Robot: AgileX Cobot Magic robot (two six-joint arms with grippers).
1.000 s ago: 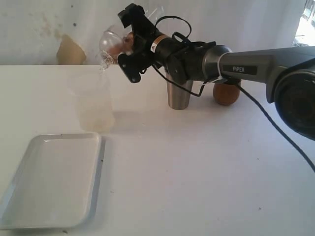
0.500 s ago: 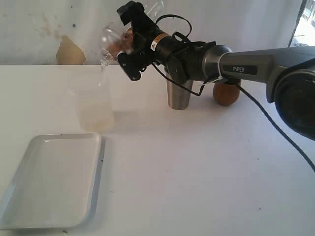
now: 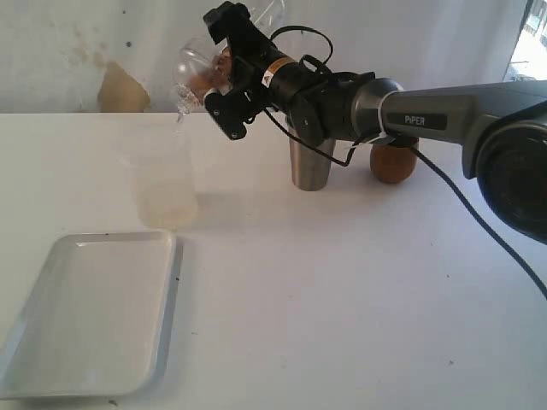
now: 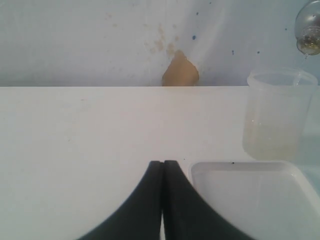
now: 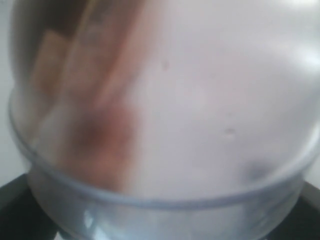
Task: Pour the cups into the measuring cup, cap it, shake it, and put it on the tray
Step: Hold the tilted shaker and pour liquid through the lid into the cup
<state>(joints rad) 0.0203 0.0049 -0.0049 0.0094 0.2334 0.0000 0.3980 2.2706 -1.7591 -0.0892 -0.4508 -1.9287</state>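
Right gripper (image 3: 214,79) and clear cup, seemingly higher

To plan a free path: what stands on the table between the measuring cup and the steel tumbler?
Nothing: in the exterior view that table stretch is bare; the right tool, holding the clear cup, hangs higher up.

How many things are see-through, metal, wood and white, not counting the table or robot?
See-through: 2, the measuring cup and the clear cup
Metal: 1, the steel tumbler
Wood: 1, the wooden cup
White: 1, the tray
Total: 5
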